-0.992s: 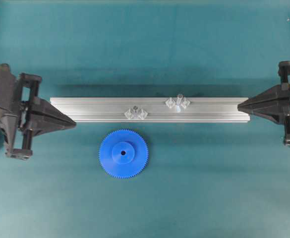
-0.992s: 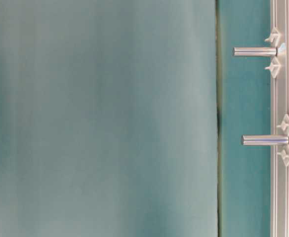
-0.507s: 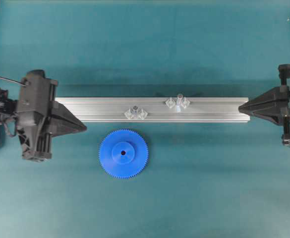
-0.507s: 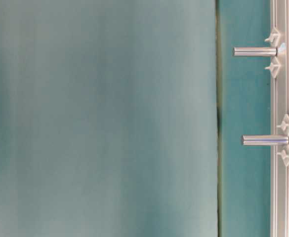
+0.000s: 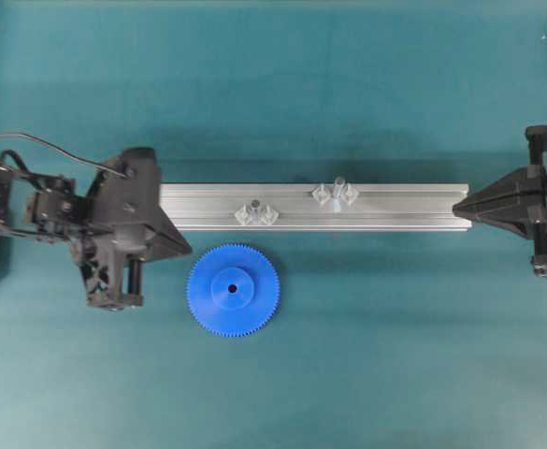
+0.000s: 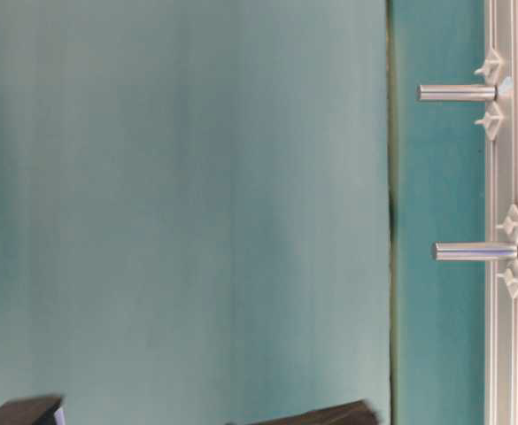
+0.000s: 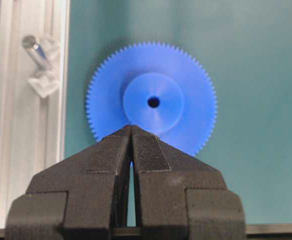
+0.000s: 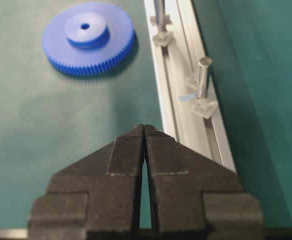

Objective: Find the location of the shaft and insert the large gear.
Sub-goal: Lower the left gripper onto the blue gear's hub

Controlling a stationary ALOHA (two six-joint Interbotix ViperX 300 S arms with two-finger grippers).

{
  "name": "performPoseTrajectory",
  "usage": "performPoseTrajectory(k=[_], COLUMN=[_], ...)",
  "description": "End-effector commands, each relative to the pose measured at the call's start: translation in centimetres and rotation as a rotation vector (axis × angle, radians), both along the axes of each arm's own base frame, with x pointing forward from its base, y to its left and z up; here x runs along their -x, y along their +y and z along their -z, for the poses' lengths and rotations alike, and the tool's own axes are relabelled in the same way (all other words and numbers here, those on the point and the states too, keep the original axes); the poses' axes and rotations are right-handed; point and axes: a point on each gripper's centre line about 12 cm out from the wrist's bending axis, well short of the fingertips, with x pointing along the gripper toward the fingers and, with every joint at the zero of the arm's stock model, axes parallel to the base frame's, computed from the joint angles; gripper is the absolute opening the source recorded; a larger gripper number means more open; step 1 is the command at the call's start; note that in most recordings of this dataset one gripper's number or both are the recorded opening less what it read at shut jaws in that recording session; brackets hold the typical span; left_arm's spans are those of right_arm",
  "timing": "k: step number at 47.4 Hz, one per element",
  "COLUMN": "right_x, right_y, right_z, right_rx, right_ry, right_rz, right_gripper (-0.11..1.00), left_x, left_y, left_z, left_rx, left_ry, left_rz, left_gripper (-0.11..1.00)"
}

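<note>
The large gear, a bright blue toothed disc with a raised hub, lies flat on the teal mat just in front of the aluminium rail. The shaft, a thin pale peg between two clear mounts, stands on the rail right of centre. My left gripper is shut and empty, its tip just left of the gear's rim. In the left wrist view the left gripper points at the large gear. My right gripper is shut and empty at the rail's right end, with the shaft ahead of it.
A similarly tall metal stud with clear mounts stands on the rail left of the shaft, above the gear. The left arm's body covers the rail's left end. Black frame posts run along both side edges.
My left arm has swung to the right along the rail's left end, bringing its shut tip close to the gear. A dark part now shows at the bottom of the table-level view.
</note>
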Motion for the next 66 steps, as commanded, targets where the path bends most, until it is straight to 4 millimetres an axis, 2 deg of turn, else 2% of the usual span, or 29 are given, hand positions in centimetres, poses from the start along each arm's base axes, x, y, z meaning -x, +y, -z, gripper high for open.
performPoseTrajectory(k=[1,18,45,66], right_x=[-0.2,-0.2,-0.1,-0.1], right_y=[0.0,-0.1,0.0,0.0], right_z=[-0.3,-0.3,-0.2,-0.1], right_rx=[-0.011,-0.011,-0.011,-0.012], right_ry=[-0.01,-0.013,-0.011,-0.007], right_rz=[0.007,0.008,0.007,0.007], right_gripper=[0.02,0.02,0.02,0.02], left_x=[-1.0,-3.7,-6.9,-8.7], left_y=[-0.5,-1.0,-1.9,-2.3], left_z=[-0.8,1.1,2.7,4.3], left_rx=[-0.001,-0.017,-0.033,-0.062], left_ry=[-0.019,0.125,0.225,0.425], left_rz=[0.015,0.022,0.039,0.053], left_gripper=[0.0,0.0,0.0,0.0])
